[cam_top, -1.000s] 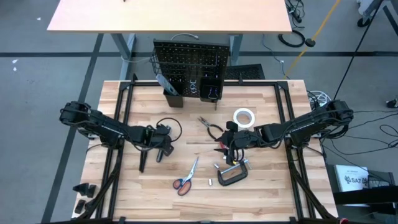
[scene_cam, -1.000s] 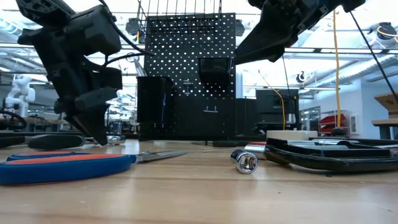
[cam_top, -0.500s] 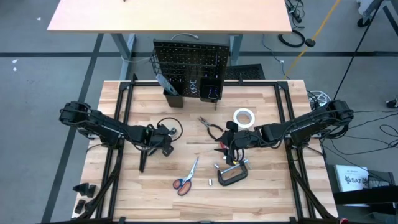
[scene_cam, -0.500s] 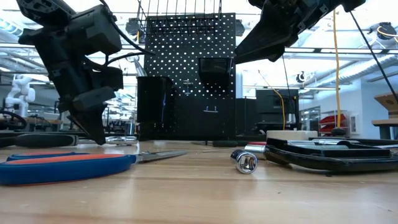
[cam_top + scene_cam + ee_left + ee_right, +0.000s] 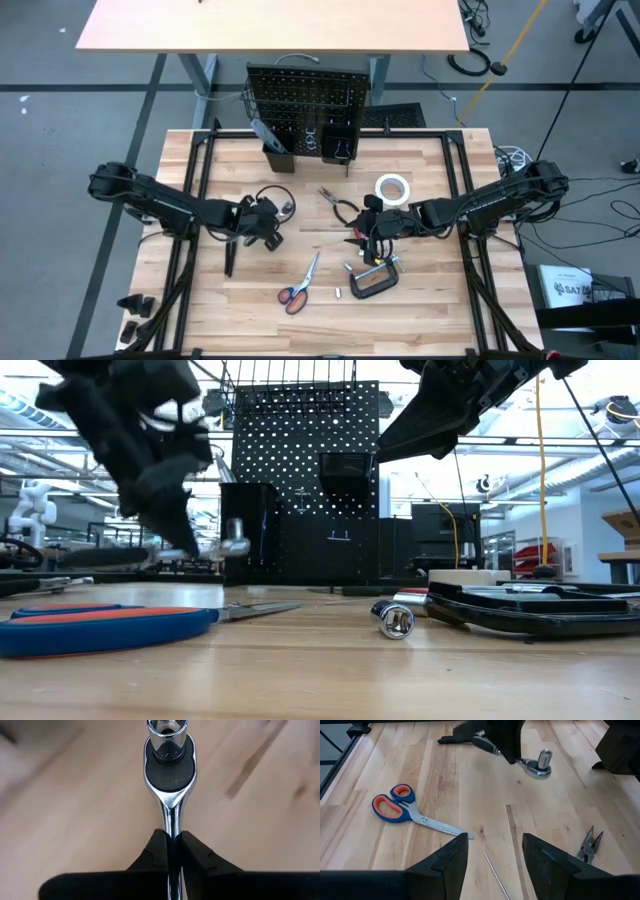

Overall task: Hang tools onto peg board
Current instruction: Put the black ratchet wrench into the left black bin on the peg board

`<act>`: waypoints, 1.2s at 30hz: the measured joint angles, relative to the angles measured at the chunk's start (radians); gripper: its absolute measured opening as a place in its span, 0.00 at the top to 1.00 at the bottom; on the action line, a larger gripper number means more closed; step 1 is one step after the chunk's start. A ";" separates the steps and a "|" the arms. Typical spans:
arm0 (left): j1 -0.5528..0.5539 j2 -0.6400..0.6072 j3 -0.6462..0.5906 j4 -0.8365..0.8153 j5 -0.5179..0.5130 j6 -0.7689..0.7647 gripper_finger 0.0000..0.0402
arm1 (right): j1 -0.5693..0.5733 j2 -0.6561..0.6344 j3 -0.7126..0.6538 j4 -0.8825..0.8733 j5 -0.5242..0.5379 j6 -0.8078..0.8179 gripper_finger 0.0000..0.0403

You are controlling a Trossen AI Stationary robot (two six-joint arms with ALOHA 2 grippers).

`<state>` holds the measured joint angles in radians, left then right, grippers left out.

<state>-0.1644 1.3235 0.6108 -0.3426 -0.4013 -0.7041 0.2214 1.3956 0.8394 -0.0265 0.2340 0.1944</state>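
The silver ratchet [image 5: 169,780] looked heavy, stiff and slippery — polished metal, with most weight in the head. The left gripper [image 5: 170,846] was clenched on its thin shaft just behind the head, holding it above the table, well apart from the peg board [image 5: 307,108]. One second earlier those jaws stood open near the table; now they were closed and the tool was lifted. The right gripper [image 5: 494,854] waited released — near the C-clamp [image 5: 372,280].
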 joint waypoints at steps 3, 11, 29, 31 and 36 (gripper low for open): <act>-0.024 -0.046 0.010 0.047 -0.043 0.043 0.96 | 0.000 0.000 0.000 0.000 0.000 0.000 0.55; -0.159 -0.130 -0.005 0.511 -0.090 0.419 0.96 | 0.000 0.000 0.000 0.062 0.000 -0.002 0.55; -0.182 0.032 -0.027 1.083 0.146 0.583 0.96 | 0.068 -0.001 0.002 0.429 -0.047 -0.139 0.98; -0.182 0.032 -0.027 1.094 0.151 0.587 0.96 | 0.068 0.000 0.002 0.420 -0.048 -0.139 0.99; -0.172 0.037 -0.027 1.121 0.171 0.581 0.96 | 0.068 0.002 0.001 0.438 -0.049 -0.138 1.00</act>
<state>-0.3369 1.3609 0.5840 0.7779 -0.2300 -0.1229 0.2893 1.3976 0.8406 0.4112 0.1848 0.0566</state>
